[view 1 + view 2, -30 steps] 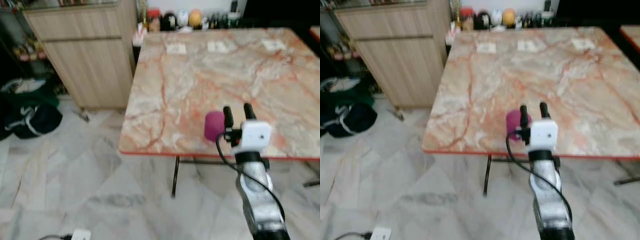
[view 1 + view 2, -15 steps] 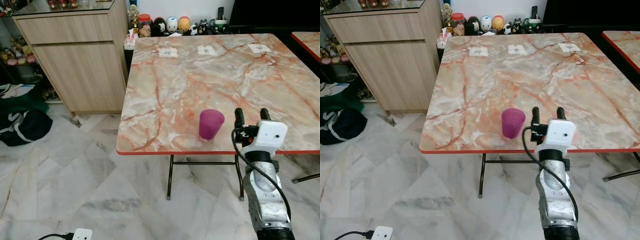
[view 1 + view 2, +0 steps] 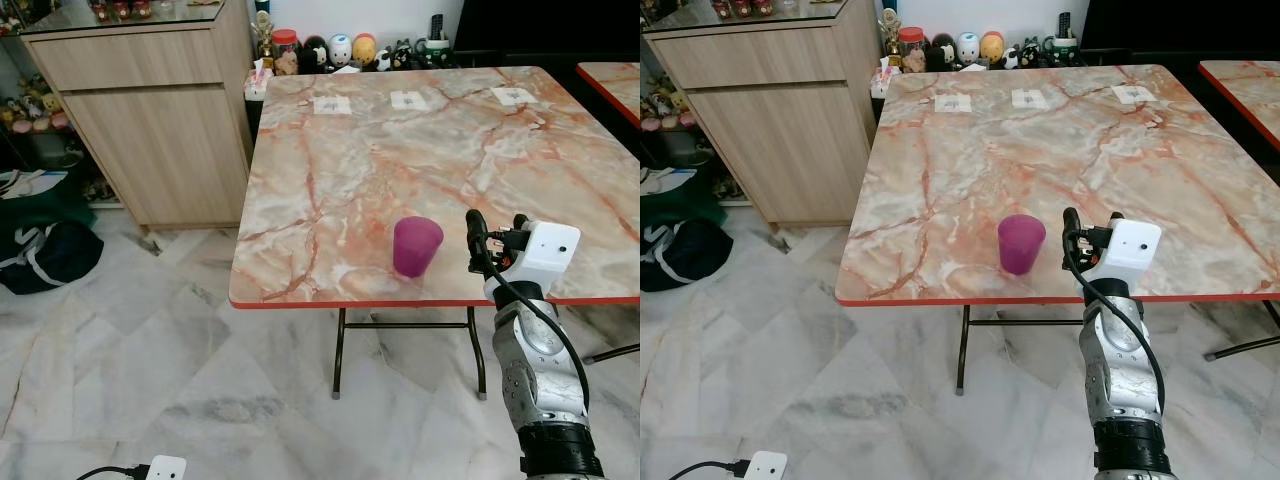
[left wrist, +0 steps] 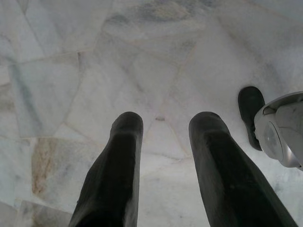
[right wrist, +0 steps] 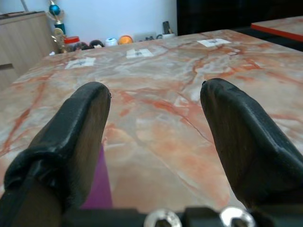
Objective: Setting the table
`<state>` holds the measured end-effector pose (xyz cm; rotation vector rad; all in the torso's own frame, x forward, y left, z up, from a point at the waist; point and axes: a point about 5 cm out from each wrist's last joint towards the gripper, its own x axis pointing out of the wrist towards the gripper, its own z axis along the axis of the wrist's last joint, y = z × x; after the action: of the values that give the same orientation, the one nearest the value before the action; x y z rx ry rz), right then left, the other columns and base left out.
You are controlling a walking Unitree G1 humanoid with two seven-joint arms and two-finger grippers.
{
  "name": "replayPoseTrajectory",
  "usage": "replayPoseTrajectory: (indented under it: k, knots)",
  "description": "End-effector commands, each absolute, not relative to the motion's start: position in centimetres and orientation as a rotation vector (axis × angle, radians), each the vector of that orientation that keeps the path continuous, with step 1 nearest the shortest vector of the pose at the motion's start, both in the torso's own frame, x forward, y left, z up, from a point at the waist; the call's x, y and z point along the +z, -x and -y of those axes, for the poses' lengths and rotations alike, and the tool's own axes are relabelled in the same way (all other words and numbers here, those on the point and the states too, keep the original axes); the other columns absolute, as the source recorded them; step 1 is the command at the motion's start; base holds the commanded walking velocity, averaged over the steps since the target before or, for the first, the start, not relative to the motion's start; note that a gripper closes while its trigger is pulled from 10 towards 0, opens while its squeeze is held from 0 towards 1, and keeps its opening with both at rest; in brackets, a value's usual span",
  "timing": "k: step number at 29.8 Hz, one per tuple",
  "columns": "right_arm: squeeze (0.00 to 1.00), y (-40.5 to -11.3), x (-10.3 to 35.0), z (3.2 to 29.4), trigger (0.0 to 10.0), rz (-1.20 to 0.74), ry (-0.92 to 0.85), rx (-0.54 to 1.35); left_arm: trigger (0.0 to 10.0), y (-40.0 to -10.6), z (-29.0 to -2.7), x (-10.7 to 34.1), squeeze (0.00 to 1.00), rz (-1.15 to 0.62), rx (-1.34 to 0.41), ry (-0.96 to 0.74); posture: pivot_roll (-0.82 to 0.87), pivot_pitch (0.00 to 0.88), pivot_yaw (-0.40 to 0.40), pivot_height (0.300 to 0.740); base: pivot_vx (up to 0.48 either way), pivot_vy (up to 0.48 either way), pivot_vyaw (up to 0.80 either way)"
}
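Purple plastic cup point(image 3: 416, 245) near front edge of orange-veined marble table point(image 3: 420, 140), right gripper point(image 3: 494, 238) spread beside it, left gripper point(image 4: 165, 156) spread over floor

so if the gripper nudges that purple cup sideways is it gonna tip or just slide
The purple cup tapers to a narrow base, so a high nudge would probably tip it. It looks like light plastic on smooth marble table, so a low push likely slides it. It stands near the front edge.
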<state>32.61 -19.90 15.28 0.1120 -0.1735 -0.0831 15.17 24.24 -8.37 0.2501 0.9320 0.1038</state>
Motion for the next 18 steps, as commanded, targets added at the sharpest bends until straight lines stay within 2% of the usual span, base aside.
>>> replayPoseTrajectory:
  k: [1,12,18]
  knots:
    - [0.0,-32.6,15.36,19.53,10.0,0.183,-0.11,-0.066,10.0,-14.7,-24.27,-8.55,0.0,-0.946,0.093,-0.259,-0.05,0.067,0.043,0.74,0.0,0.0,0.0]
    - [0.0,-32.36,15.35,19.08,10.0,0.199,-0.069,-0.041,10.0,-15.02,-24.27,-8.41,0.0,-0.936,0.092,-0.26,-0.06,0.073,0.043,0.74,0.265,0.0,0.0]
    - [0.0,-32.24,15.27,18.75,10.0,0.196,-0.071,-0.023,10.0,-15.05,-24.25,-8.41,0.0,-0.935,0.092,-0.259,-0.05,0.077,0.042,0.74,0.0,0.0,0.0]
